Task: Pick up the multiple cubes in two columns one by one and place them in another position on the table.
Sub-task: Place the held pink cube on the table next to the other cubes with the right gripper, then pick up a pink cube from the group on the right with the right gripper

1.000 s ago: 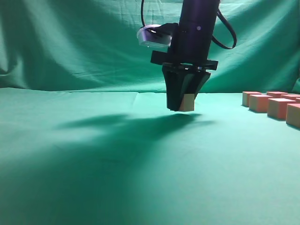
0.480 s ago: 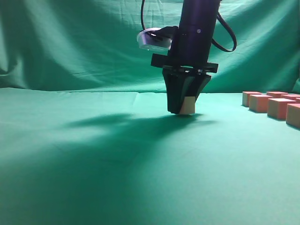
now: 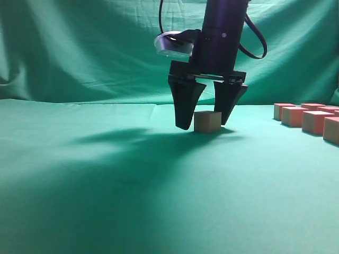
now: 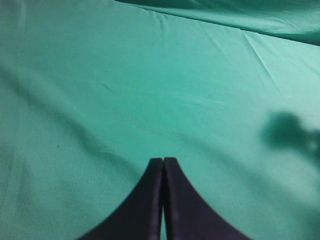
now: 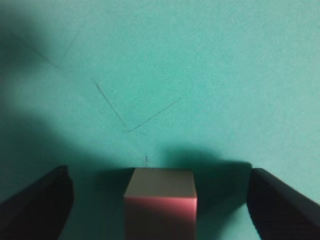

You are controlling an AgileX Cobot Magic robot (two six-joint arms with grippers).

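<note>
Green cloth covers the bench (image 3: 106,185). Right gripper (image 3: 205,123) now stands with fingers (image 3: 184,108) spread wide apart; half a second ago they were clamped on the cube (image 3: 207,121). The cube rests on the cloth at mid-scene between the fingers, touching neither, its pink face showing in the right wrist view. Remaining cubes (image 3: 310,117) sit in rows at far right. Left gripper (image 4: 163,162) hangs over bare cloth, fingers pressed together.
</note>
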